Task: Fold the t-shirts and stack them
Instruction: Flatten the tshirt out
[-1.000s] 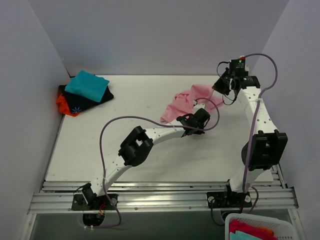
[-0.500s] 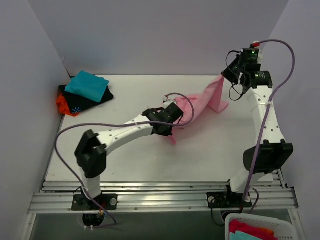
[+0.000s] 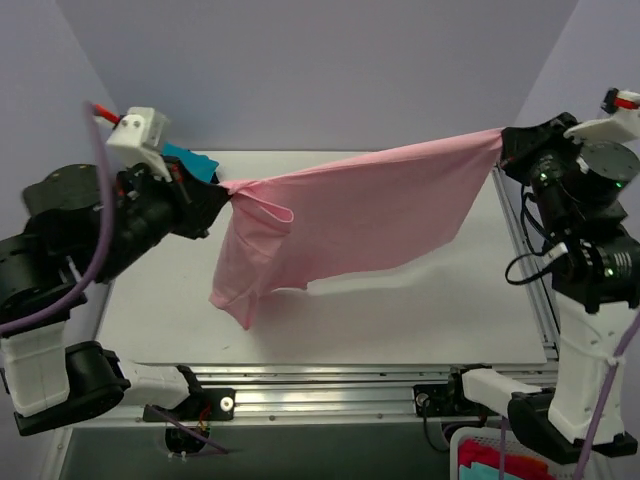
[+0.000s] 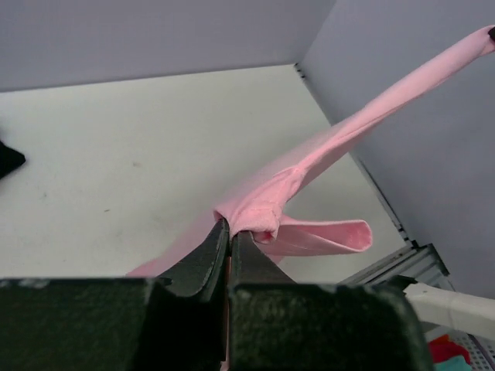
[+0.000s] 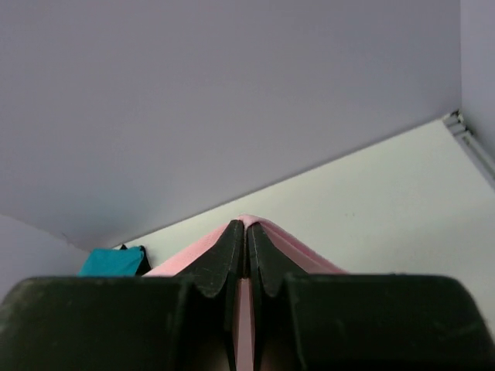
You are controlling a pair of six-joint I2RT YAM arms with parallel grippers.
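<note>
- Your left gripper [image 3: 222,192] is up in the air over the left side of the table [image 3: 420,320]. Its jaws are pinched tight on a bunched edge of the light-pink t-shirt [image 3: 350,215].
- In the left wrist view, you can see the two dark fingers [image 4: 209,259] pressed together with a knot of pink cloth [image 4: 259,212] caught at their tips. A short sleeve [image 4: 332,236] loops out just beside the knot.
- Your right gripper [image 3: 503,143] is high over the far right edge of the table, and it is also clamped closed on the shirt at the opposite end.
- In the right wrist view, the fingertips [image 5: 232,247] meet with a thin fold of pink fabric [image 5: 298,251] between them and running out to both sides.
- The pink shirt hangs in the air as a sheet stretched between the two grippers. Its top edge is pulled almost straight, and it sags in folds toward your left arm.
- The lowest corner [image 3: 240,312] droops near the left gripper. You cannot tell from these views whether it touches the tabletop.
- A folded teal t-shirt [image 3: 195,158] lies at the far left corner of the table, mostly hidden behind your left arm. It also shows in the right wrist view [image 5: 112,261], with a dark cloth just beside it.
- A white basket [image 3: 500,437] sits off the table at the near right, with teal and red cloth inside.
</note>
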